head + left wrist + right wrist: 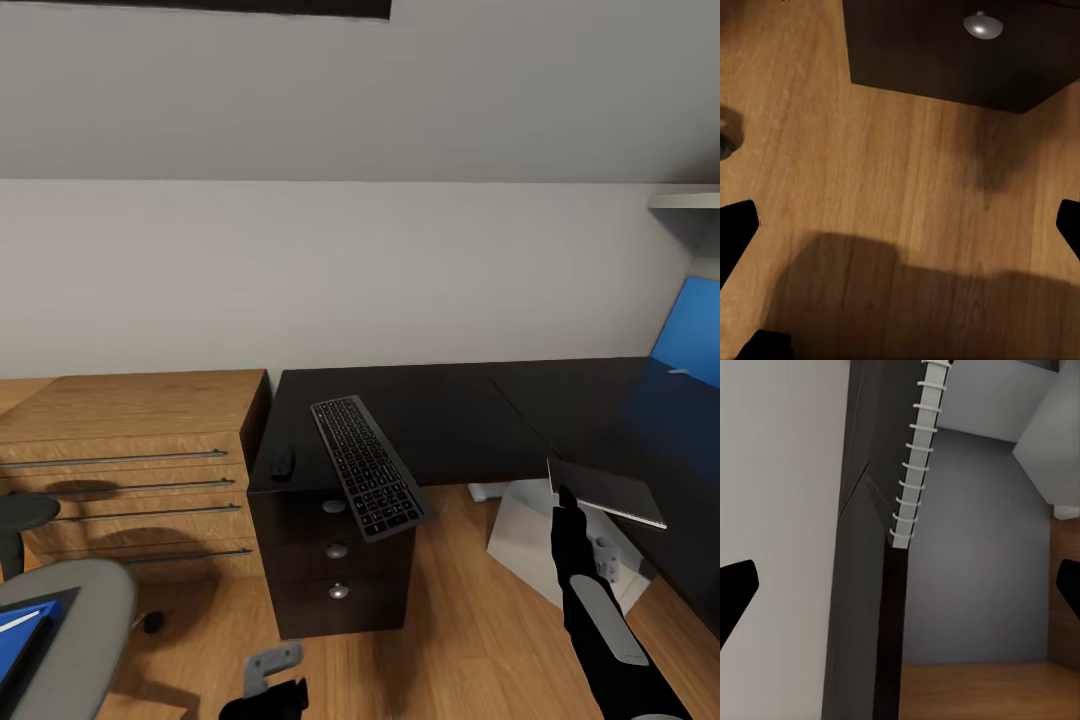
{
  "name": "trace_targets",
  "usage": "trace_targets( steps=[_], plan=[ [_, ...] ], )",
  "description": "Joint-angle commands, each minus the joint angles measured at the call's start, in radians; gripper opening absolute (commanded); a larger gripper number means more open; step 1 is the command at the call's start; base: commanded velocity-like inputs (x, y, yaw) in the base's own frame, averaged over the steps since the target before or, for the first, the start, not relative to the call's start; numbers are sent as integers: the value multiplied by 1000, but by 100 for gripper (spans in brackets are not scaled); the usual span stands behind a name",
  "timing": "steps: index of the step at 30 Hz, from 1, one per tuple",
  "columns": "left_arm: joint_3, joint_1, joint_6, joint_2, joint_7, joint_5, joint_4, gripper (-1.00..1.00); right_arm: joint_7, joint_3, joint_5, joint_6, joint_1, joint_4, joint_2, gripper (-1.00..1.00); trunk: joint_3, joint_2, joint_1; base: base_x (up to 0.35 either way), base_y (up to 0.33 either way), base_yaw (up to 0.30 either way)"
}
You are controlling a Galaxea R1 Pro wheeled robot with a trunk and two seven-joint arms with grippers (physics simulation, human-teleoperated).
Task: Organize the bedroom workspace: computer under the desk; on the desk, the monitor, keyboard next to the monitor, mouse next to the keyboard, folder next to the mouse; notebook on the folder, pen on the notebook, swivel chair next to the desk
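The keyboard [365, 465] lies slanted on the black desk [450, 410], its near end hanging over the front edge. The small black mouse [283, 462] sits to its left. The dark notebook [605, 492] rests at the desk's inner edge, and its spiral binding [913, 457] shows in the right wrist view. My right gripper [566, 497] [900, 592] is open, its tip by the notebook's near corner. At lower left the grey swivel chair [80, 640] carries the blue folder [25, 635] with the pen [18, 621] on it. Low over the floor, my left gripper [270, 688] [900, 225] is open and empty. The computer is out of view.
A light wooden drawer chest [130, 470] stands against the desk's left side. The desk's drawers with silver knobs [337, 550] [982, 25] face me. A white desk leg [530, 530] stands under the corner and the monitor's blue screen rises at the right. Wooden floor [900, 150] lies below.
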Motion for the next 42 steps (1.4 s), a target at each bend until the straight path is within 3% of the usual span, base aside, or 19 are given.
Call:
trace_targets(
  steps=[1, 4, 7, 16, 23, 42],
  plan=[
    [-2, 5, -9, 5, 7, 9, -2, 100, 5, 1, -10, -4, 0, 0, 0, 100, -1, 0, 0, 0, 0, 0],
    [-14, 16, -33, 21, 6, 9, -2, 100, 5, 1, -11, -4, 0, 0, 0, 100, -1, 0, 0, 0, 0, 0],
    [-66, 26, -55, 51, 7, 9, -2, 100, 5, 1, -10, -4, 0, 0, 0, 100, -1, 0, 0, 0, 0, 0],
    [-132, 30, -97, 70, 12, 11, -1, 100, 5, 0, -10, -4, 0, 0, 0, 100, -1, 0, 0, 0, 0, 0],
    [-141, 30, -161, 76, 13, 11, 0, 100, 5, 0, -10, -4, 0, 0, 0, 100, -1, 0, 0, 0, 0, 0],
    [-140, 30, -166, 83, 13, 13, 1, 100, 3, -55, -12, -4, 0, 0, 1, 100, -1, 0, 0, 54, 0, 0]
  ],
)
